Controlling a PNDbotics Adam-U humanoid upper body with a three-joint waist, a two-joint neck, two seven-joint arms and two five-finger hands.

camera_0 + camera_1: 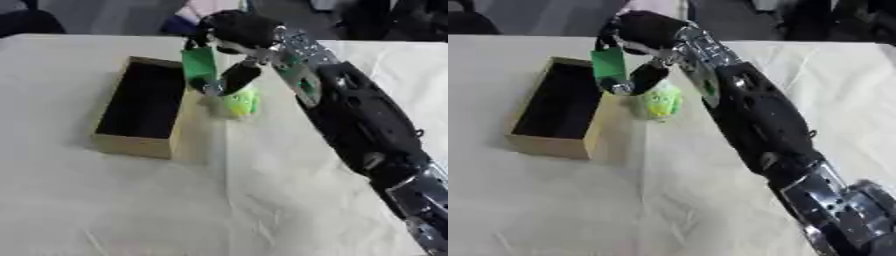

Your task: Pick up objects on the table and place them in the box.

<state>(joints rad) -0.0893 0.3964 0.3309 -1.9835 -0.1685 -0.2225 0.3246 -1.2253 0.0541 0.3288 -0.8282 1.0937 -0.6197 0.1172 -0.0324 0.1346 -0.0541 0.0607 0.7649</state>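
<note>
Fingers (229, 80) of the right hand (236, 30) curl around a green object (199, 65) above the cream tablecloth (131, 200), beside the box (131, 145).

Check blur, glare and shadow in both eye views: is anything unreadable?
Left eye view: soft all over; the box interior is plain black shadow, contents unreadable. Right eye view: same softness; the right hand stands out against the pale cloth, and the yellow-green object is soft but has a clear round outline. No glare on the cloth in either view.
</note>
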